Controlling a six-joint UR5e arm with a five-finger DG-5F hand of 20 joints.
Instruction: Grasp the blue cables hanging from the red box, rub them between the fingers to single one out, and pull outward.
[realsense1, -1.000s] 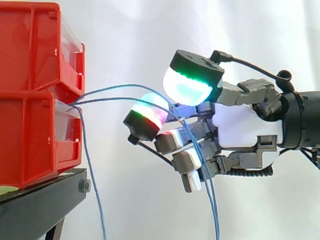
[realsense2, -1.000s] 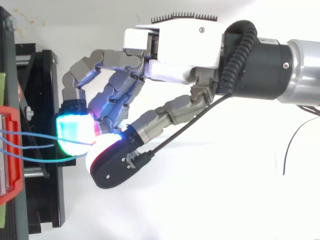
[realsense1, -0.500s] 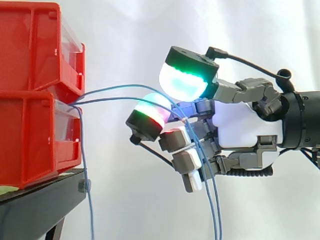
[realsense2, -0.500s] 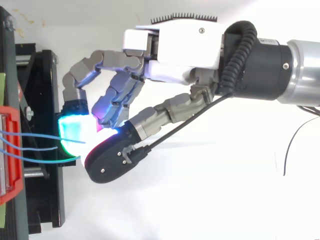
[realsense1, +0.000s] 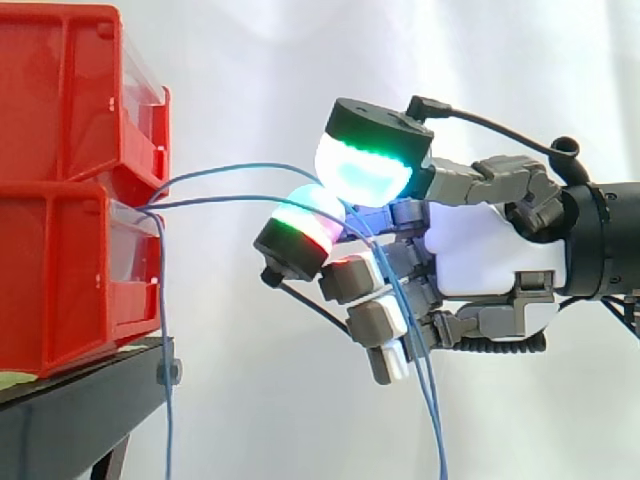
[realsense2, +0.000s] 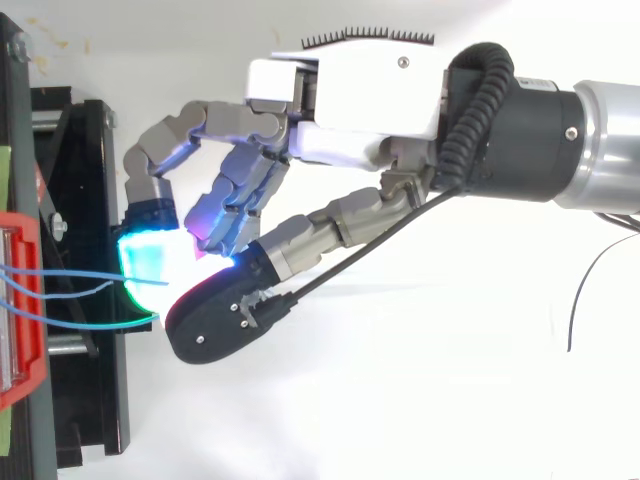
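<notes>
Now | fingers (realsense1: 295, 240) pinched on blue cables (realsense1: 220, 199) | side: ends dangle below hand (realsense1: 490, 250) | top: they leave red box (realsense2: 35, 360)

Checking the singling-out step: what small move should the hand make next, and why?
Probably rub the fingertips against each other before pulling: two blue cables from the red bin both run between the hand's curled fingertips and trail out below, so none looks singled out yet.

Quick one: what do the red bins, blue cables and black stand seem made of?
The red bins look like glossy moulded plastic with clear fronts. The blue cables are thin, smooth, probably plastic-insulated wire, bending in loose arcs. The black stand seems matte metal, given its bolt.
</notes>
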